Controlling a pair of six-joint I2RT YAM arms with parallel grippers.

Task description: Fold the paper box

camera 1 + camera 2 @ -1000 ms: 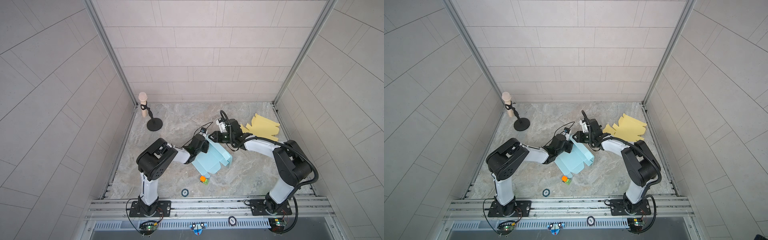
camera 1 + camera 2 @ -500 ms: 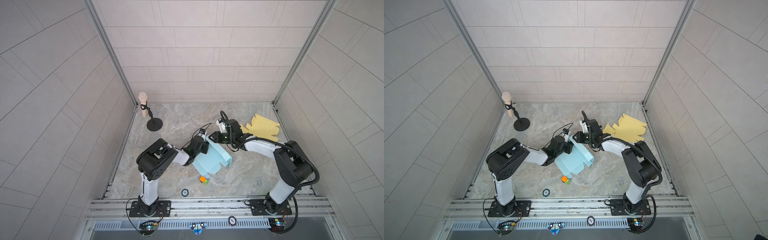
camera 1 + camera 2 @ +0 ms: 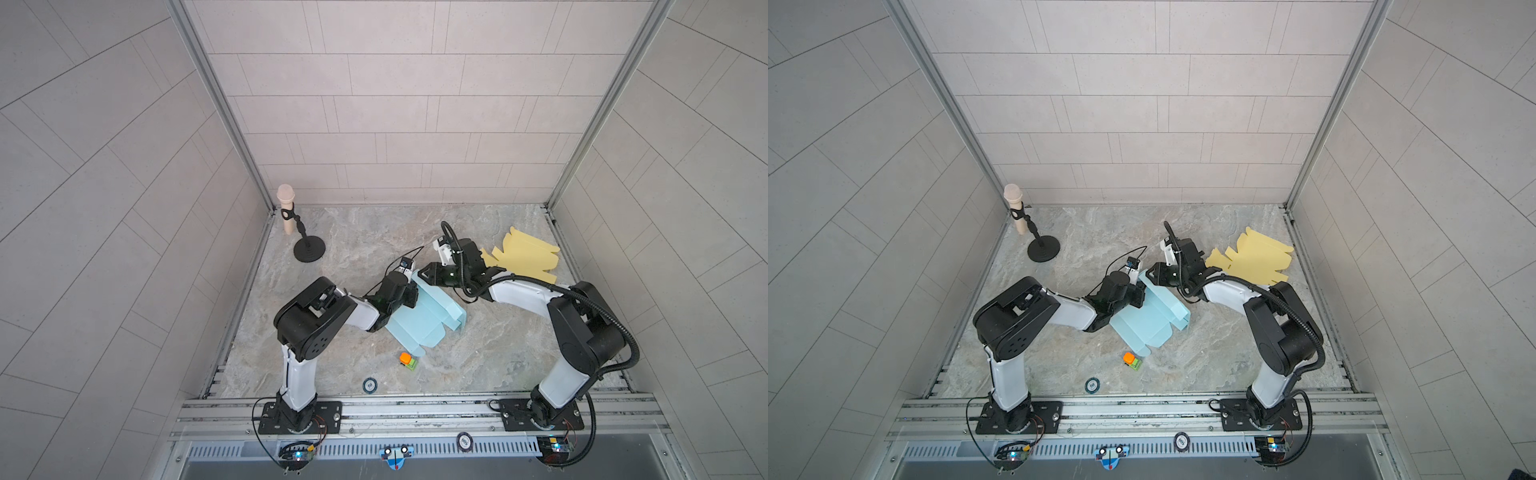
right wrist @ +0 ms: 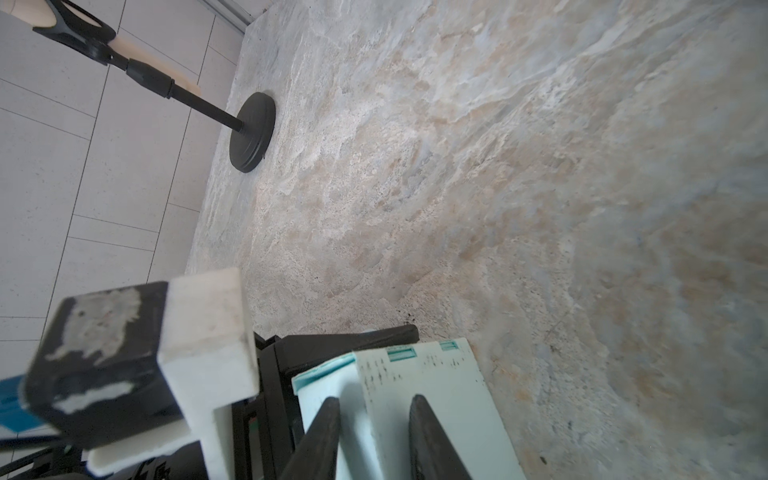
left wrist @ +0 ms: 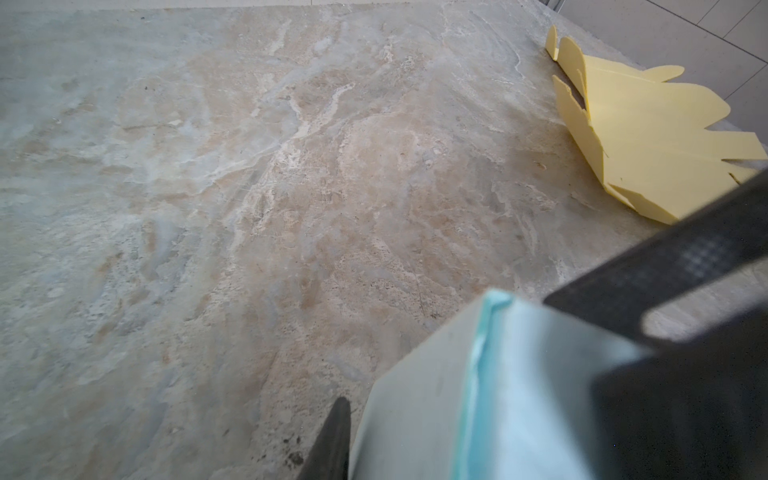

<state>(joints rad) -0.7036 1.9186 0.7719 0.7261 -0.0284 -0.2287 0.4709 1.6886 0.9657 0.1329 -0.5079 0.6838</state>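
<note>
Paper box (image 3: 428, 324), light blue and only partly formed, lies near the middle of the table (image 3: 365, 241), taking 12 o'clock as the back wall. Its outline is like a diamond, and one corner points to 12 o'clock. The right tool is at that corner and the left one just beside it, so the body of the box extends from them toward 5 o'clock. The right gripper (image 3: 423, 277) comes in from 2 o'clock. In its wrist view the fingers (image 4: 324, 436) stand on either side of a raised blue panel, but I cannot tell if they press it. The left gripper (image 3: 411, 299) sits on the 10 o'clock edge. A folded blue wall fills the space beside its finger (image 5: 332, 436), and a firm pinch cannot be confirmed either. The loose flaps at 3 and 6 o'clock are free of both tools. I judge that the right arm is better placed for the first and the left arm for the second. A small orange and green block (image 3: 407, 360) lies just beside the 6 o'clock corner and may catch a flap. The surface toward 12 and 3 o'clock is bare. The yellow cut-out (image 3: 523, 257) at 2 o'clock and the microphone stand (image 3: 309, 249) at 10 o'clock are well apart.
</note>
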